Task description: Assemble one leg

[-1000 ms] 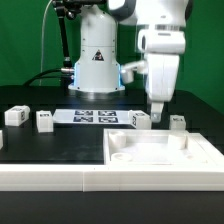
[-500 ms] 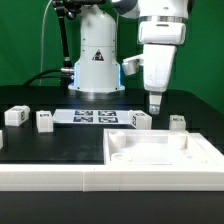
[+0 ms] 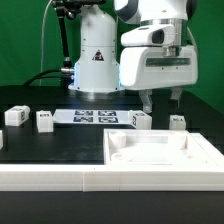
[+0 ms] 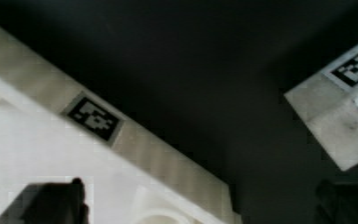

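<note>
Green backdrop, black counter (image 3: 60, 140), wide white plastic tray-like panel (image 3: 160, 172) at front edge, small white tagged plastic leg (image 3: 140, 120) behind it, gripper (image 3: 162, 100) spread above.

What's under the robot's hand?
Bare black table, between the white panel and a tagged leg. The open gripper holds nothing. The panel's wall hides some table in the exterior view.
</note>
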Action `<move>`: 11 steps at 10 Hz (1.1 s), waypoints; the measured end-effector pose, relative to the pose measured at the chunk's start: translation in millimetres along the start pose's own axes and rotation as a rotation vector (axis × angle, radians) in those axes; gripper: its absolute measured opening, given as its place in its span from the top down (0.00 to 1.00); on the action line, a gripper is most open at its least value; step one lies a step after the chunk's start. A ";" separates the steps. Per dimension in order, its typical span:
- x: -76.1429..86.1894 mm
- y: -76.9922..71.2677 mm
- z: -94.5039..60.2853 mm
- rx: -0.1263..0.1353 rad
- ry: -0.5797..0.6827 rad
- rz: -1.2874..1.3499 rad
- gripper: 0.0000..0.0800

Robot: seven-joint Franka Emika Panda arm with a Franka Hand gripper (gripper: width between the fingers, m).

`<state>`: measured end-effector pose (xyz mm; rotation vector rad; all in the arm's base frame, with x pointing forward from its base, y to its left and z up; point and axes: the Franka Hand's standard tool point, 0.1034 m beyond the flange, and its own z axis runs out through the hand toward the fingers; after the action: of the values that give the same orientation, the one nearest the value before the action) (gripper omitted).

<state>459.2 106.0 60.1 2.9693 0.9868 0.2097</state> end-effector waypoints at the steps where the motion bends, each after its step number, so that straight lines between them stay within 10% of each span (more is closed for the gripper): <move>1: 3.7 -7.9 1.1 0.005 0.005 0.075 0.19; 11: 10.9 -35.5 11.3 0.054 0.044 0.874 0.19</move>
<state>448.1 141.4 48.5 3.2258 -0.3715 0.2399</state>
